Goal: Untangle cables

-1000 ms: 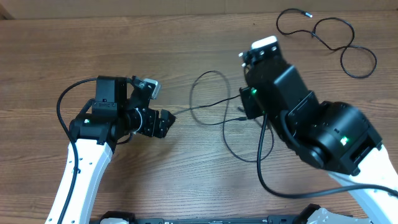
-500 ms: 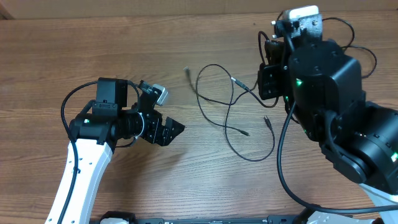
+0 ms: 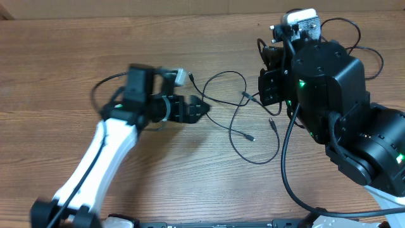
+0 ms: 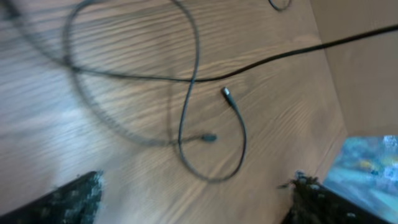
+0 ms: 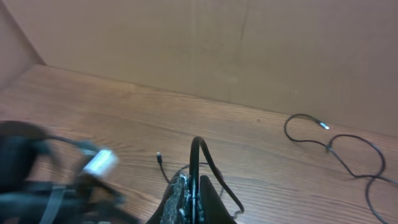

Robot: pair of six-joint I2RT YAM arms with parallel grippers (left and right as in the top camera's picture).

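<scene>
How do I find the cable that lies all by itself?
On the wooden table, look at the far right corner, beyond the right arm. A thin black cable lies there in loose loops. Unlike the middle cables, it touches no other cable.

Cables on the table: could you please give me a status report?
Left gripper open, empty, beside the loops. Right gripper shut on a cable. Loops crossed mid-table. No obstruction seen.
</scene>
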